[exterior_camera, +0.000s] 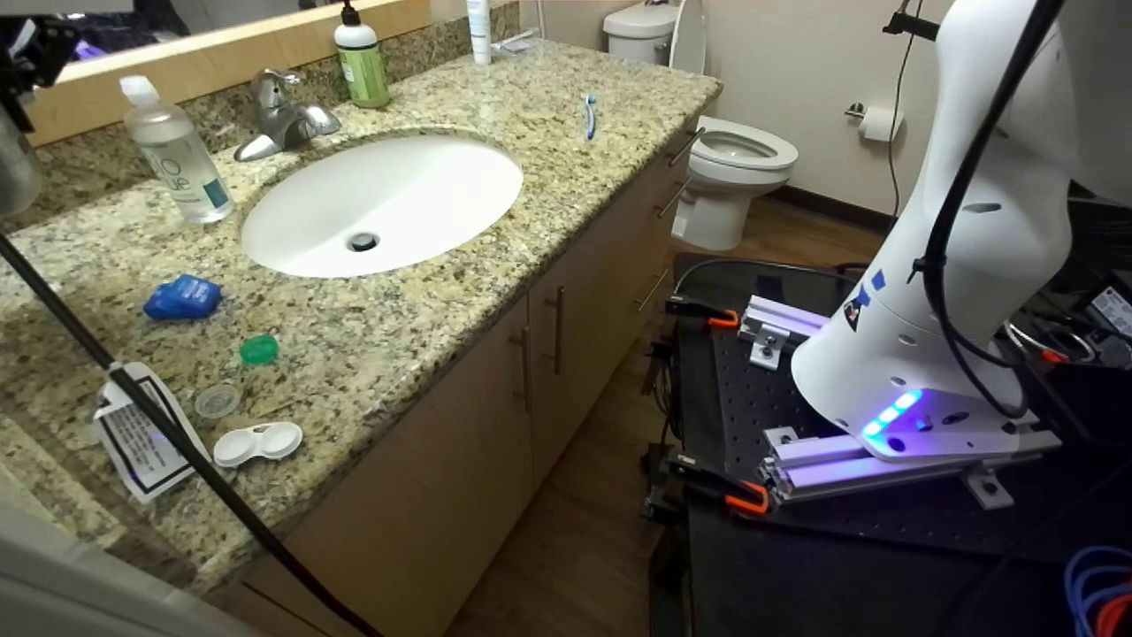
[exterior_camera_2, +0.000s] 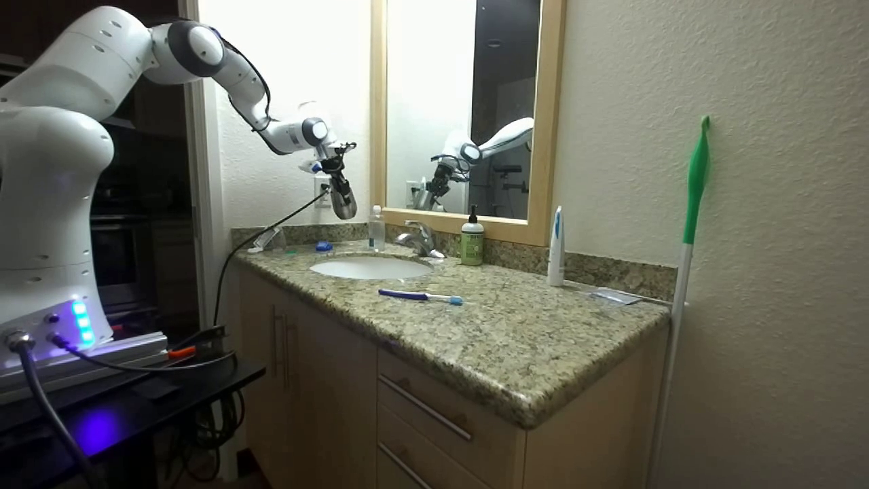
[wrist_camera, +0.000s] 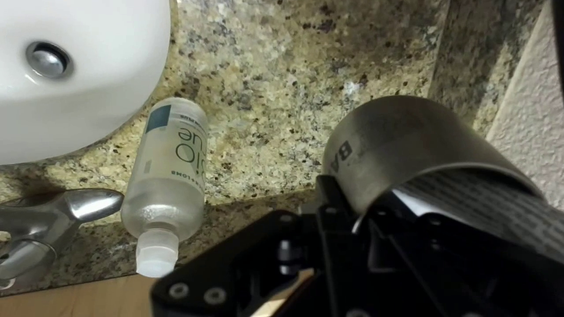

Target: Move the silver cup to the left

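Note:
The silver cup (wrist_camera: 396, 141) is a dull metal tumbler with dark letters on its side. My gripper (wrist_camera: 352, 209) is shut on its rim wall in the wrist view, with one finger outside and the other at the mouth's inner side. A grey strip with printed lines shows in the cup's mouth. In an exterior view the cup (exterior_camera_2: 344, 204) hangs slightly tilted below the gripper (exterior_camera_2: 337, 178), above the counter's far end near the wall. In an exterior view only part of the cup (exterior_camera: 16, 172) shows at the left edge.
A clear plastic bottle (wrist_camera: 167, 171) stands beside the sink (exterior_camera: 389, 203) and faucet (exterior_camera: 287, 115). A blue item (exterior_camera: 183, 297), a green cap (exterior_camera: 259, 349), a lens case (exterior_camera: 257, 443) and a printed packet (exterior_camera: 146, 433) lie below. The green bottle (exterior_camera_2: 472, 241) stands past the faucet.

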`<state>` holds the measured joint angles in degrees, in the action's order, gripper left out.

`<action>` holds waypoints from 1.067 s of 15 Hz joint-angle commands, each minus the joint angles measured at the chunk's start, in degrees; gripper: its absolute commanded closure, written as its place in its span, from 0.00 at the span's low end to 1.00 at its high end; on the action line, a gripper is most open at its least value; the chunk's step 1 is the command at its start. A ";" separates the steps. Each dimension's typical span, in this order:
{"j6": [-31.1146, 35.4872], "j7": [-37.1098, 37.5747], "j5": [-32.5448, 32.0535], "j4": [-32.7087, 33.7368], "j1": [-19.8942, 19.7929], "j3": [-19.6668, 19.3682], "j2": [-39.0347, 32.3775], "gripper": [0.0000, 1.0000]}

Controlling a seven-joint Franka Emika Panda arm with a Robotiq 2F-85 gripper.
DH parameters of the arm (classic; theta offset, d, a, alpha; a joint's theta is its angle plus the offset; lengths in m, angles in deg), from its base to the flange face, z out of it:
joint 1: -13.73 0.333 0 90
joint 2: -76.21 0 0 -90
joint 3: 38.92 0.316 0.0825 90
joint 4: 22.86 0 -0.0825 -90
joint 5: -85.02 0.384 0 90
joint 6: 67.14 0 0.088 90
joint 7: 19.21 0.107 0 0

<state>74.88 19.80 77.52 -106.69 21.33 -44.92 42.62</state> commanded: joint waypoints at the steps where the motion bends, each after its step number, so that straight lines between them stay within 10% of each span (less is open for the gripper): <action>1: -5.35 1.55 1.70 3.62 -0.01 -1.33 -2.33 0.98; 16: -23.56 16.29 0.61 16.40 -0.06 -3.93 -13.12 0.93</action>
<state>51.51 35.94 78.57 -90.38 21.65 -49.42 29.42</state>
